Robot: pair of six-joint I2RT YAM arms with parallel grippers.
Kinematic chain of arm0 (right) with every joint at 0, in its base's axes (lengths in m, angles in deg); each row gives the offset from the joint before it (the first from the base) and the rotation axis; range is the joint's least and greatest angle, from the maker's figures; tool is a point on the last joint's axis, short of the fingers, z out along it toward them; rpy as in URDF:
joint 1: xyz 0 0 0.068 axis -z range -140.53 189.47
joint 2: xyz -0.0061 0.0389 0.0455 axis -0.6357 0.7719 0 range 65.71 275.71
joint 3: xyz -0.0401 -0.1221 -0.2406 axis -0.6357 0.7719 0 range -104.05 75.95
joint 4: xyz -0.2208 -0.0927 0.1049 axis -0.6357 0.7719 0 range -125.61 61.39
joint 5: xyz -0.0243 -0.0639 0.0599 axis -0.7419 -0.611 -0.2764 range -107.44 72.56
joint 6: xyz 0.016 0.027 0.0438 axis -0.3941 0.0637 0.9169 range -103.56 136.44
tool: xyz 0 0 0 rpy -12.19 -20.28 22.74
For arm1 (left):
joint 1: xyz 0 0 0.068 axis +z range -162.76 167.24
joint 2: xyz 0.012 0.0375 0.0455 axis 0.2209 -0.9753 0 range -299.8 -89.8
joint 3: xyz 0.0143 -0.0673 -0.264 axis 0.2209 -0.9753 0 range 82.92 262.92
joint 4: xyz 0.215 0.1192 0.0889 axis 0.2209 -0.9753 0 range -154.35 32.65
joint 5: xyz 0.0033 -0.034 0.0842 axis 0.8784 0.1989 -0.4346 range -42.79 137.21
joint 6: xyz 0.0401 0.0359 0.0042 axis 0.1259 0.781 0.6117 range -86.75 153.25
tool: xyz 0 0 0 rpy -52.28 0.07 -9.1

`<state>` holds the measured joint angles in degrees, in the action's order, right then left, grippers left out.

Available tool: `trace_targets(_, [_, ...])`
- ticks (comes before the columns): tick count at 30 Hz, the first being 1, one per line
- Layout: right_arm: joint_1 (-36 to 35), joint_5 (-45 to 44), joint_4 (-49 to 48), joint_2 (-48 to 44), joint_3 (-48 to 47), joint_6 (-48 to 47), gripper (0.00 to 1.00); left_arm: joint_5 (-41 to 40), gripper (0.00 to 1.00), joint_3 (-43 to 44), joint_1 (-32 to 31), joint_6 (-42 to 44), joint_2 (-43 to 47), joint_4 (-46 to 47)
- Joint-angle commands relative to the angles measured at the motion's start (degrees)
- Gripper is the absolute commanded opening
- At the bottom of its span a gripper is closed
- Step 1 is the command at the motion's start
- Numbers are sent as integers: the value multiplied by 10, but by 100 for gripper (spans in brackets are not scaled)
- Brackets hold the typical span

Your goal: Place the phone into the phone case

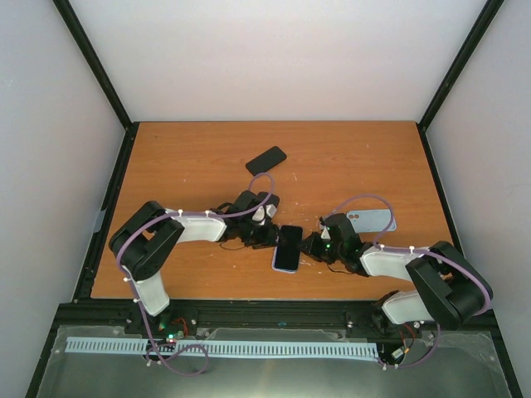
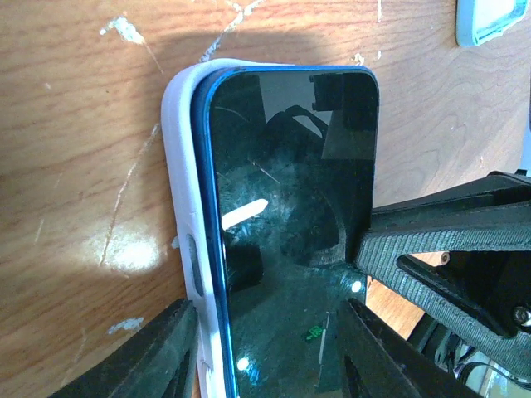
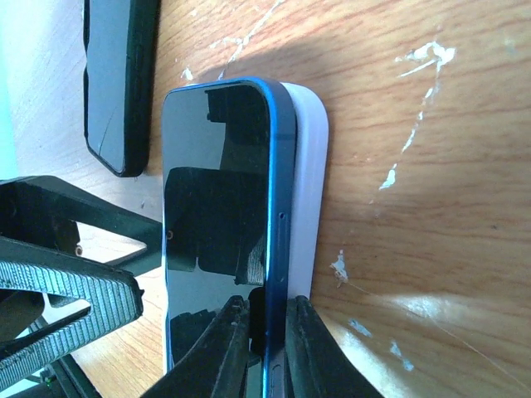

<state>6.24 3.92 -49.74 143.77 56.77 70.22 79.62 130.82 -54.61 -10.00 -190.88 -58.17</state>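
The phone [image 1: 287, 249], dark screen with a blue rim, lies partly seated in a white phone case [image 2: 178, 166] near the table's front middle. In the left wrist view the phone [image 2: 290, 182] sits proud of the case along its left side. My left gripper [image 2: 267, 307] is at the left edge of the phone and case, one finger against the case and the other over the phone's screen. It reaches in from the left [image 1: 270, 232]. My right gripper [image 3: 270, 303] pinches the phone's [image 3: 216, 191] blue long edge and the case [image 3: 311, 166] together. It reaches in from the right [image 1: 309, 246].
A black phone [image 1: 265, 159] lies further back on the wooden table, and it shows in the right wrist view [image 3: 116, 83]. A light blue case [image 1: 373, 220] lies to the right behind my right arm, its corner in the left wrist view [image 2: 489, 21].
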Motion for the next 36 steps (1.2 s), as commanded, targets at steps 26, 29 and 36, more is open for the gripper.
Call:
trace_targets(26, [-32,-46,60,-96,28,51,21,-9,62,-11,-27,-26,58,-47])
trace_targets(29, [-35,-55,101,-117,28,35,24,-8,62,-25,-27,-27,68,-52])
trace_targets(36, [-56,-49,117,-140,36,30,19,0,60,-40,-30,-18,89,-74])
